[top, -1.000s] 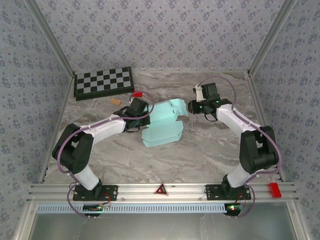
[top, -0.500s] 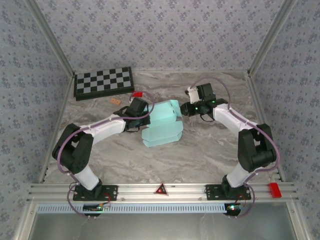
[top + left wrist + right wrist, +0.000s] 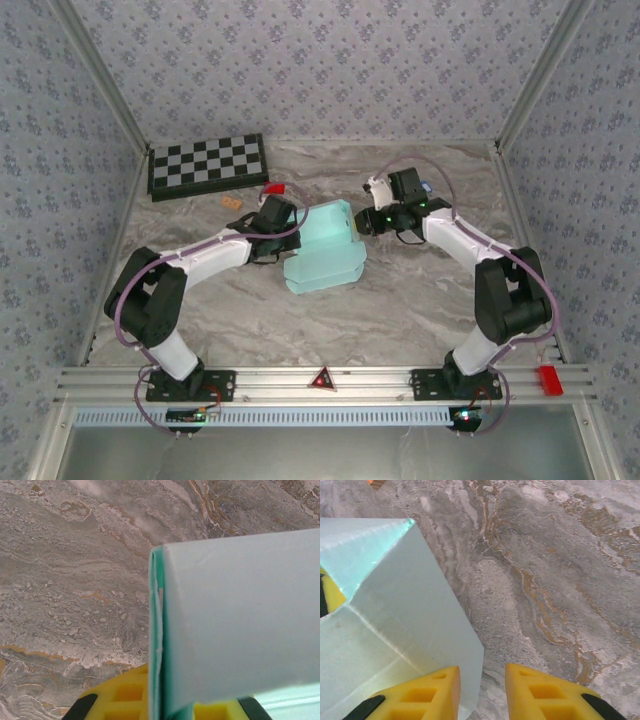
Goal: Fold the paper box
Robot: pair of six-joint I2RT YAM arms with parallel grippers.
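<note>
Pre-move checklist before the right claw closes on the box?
1. Grip: left claw shut on paper box: ok.
2. Ready: right claw open: ok.
3. Box edge centred between the right claw's fingers: ok.
4. Clearance: checkerboard apart from the box: ok.
5. Lower flaps tucked: cannot tell.

High rear overview; wrist views close on paper box (image 3: 325, 262)

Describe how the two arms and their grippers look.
Both arms, left arm and right arm, are white tubes with black joints, trailed by purple cables. The left gripper and right gripper have yellow fingers with square recesses.
</note>
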